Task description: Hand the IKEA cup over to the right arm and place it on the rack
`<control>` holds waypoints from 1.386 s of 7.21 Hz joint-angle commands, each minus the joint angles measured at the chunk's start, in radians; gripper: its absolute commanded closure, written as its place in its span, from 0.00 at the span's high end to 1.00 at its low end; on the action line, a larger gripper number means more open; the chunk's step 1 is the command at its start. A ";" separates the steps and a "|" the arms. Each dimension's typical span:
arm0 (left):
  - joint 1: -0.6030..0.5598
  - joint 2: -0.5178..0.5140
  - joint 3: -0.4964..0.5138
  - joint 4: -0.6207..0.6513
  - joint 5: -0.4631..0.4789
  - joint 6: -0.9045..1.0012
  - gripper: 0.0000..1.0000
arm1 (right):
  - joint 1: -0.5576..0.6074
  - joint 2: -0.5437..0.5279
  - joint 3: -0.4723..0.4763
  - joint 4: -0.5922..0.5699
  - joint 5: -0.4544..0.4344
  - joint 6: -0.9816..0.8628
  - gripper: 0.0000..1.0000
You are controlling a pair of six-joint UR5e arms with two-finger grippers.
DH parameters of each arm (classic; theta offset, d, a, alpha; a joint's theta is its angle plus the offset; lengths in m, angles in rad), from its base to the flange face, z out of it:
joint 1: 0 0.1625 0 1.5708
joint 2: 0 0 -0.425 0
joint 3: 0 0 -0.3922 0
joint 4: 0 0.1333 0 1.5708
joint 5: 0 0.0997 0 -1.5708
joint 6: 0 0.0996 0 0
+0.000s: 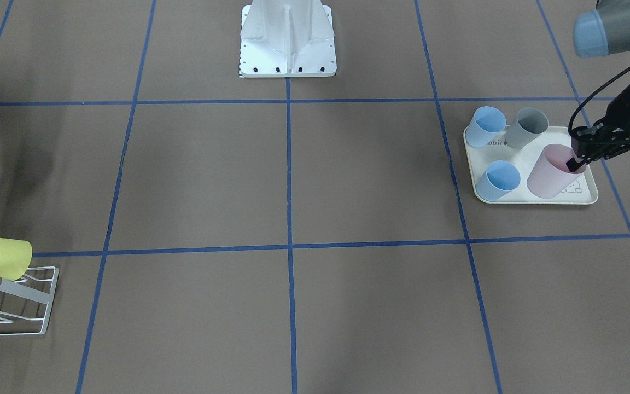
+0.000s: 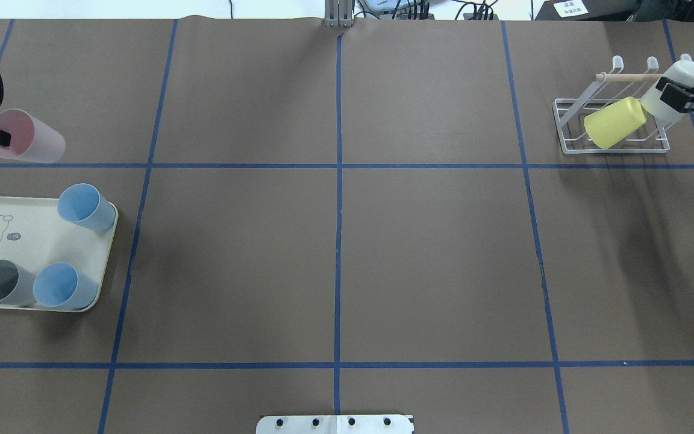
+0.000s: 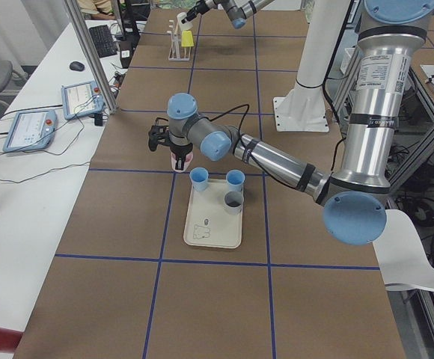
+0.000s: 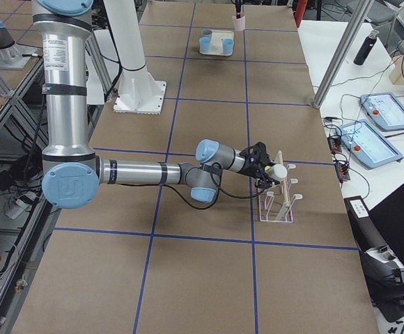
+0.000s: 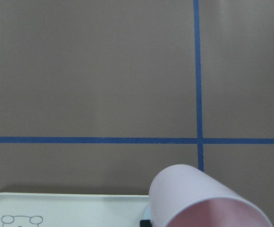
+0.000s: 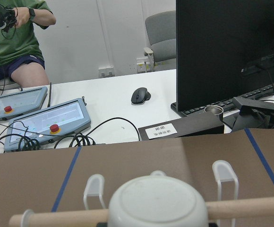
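Pink cup (image 1: 551, 176) upright, mouth up, rim pinched by left end effector (image 1: 574, 162)

Left pincer (image 1: 576, 158): held cup (image 1: 553, 172) between its fingers, one finger inside the rim. Tray (image 2: 34, 241) near and lower than this pincer, three cups (image 2: 85, 207) (image 2: 61, 285) (image 2: 0, 282) standing on it

Right pincer (image 2: 681, 99), well apart: second cup (image 2: 669, 84) at its tips, against the dowel (image 2: 624, 76) of the rack (image 2: 570, 129); lying cup (image 2: 615, 122) on the rack just beside
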 commanded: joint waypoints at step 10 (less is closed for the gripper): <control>0.002 -0.003 -0.019 0.026 0.000 -0.001 0.00 | -0.005 -0.001 -0.013 -0.003 -0.036 -0.045 0.92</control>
